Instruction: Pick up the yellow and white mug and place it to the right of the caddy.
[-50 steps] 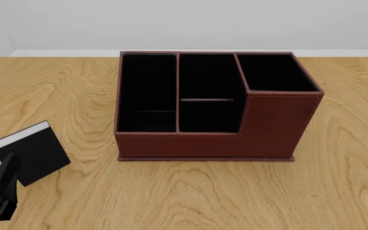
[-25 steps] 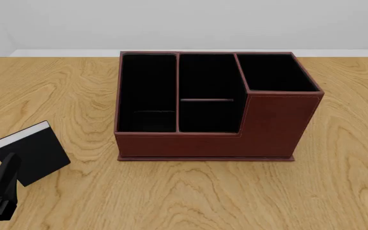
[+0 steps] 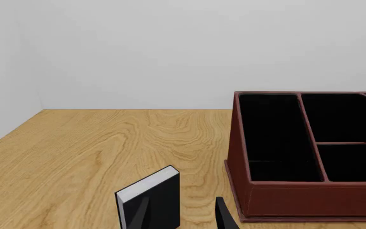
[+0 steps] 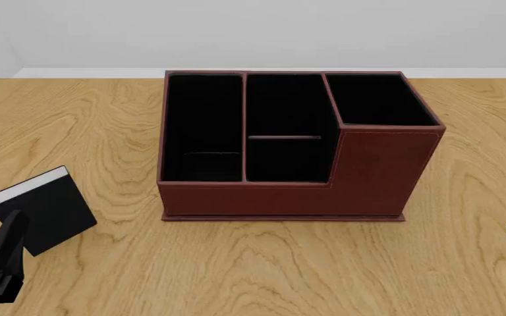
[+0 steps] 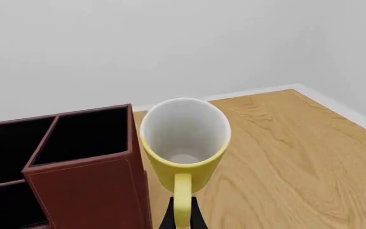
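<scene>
Carrying is the step in hand: the right hand (image 5: 181, 217) grips the yellow loop handle of the small round yellow and white mug (image 5: 185, 143), held just right of the reddish-brown leather-look rectangular caddy (image 5: 87, 191), above the wooden worktop (image 5: 285, 152). Next comes lowering it upright and letting go
</scene>
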`<state>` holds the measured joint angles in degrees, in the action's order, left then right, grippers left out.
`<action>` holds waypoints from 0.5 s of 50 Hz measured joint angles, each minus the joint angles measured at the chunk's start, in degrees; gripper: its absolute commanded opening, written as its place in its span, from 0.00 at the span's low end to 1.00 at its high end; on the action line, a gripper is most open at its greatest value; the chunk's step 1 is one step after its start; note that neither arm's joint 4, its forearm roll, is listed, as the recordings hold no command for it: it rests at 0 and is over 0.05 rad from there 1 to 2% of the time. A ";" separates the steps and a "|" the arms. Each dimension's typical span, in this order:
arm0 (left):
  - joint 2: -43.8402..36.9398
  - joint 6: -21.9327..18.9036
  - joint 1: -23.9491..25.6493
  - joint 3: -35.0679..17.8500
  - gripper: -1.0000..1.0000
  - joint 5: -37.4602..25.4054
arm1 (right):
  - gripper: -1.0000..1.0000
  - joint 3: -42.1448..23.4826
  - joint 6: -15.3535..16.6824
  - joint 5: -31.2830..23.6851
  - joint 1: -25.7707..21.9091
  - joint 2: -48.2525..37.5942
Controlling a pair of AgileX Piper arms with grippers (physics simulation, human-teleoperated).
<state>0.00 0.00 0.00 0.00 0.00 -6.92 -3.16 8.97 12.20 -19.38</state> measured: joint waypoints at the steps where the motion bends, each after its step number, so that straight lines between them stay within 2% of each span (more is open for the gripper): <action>1: 0.00 0.00 0.00 0.00 1.00 0.00 | 0.00 0.18 -0.06 0.19 0.04 -0.11; 18: 0.00 0.00 0.00 0.00 1.00 0.00 | 0.00 2.98 -0.65 5.10 -0.33 -4.24; 25: 0.00 0.00 0.00 0.00 1.00 0.00 | 0.00 4.87 -1.51 10.04 -0.18 -8.43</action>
<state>0.00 0.00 0.00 0.00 0.00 -2.05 -4.67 19.02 12.03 -27.81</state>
